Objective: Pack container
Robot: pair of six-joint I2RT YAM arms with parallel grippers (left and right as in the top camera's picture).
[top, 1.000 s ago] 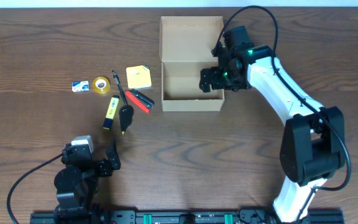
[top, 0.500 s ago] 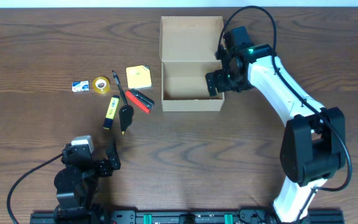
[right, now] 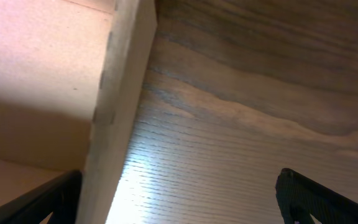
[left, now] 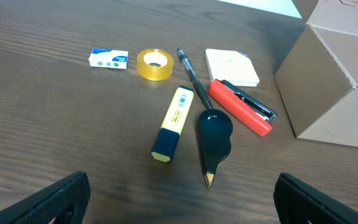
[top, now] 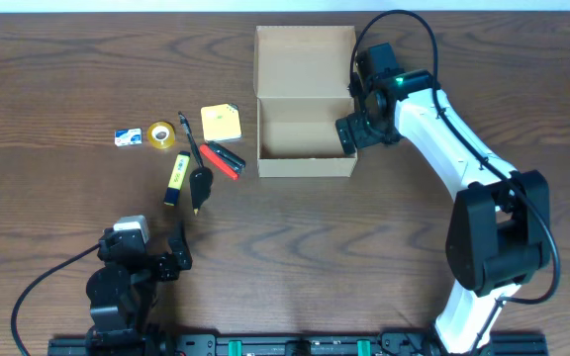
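Dark wood table (top: 364, 247), seen from overhead: the right gripper (top: 348, 134), jaws wide and empty, is shifting from inside the container (top: 295, 129) (upper centre, lid open) to its right wall. Stationery (top: 198, 158) is lying unpacked at left, and the left gripper (top: 169, 259), equally wide, is waiting at lower left.

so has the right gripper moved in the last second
Yes. In the overhead view the right gripper has slid from over the container's inside outward to its side wall nearest that arm; the container itself has not shifted.
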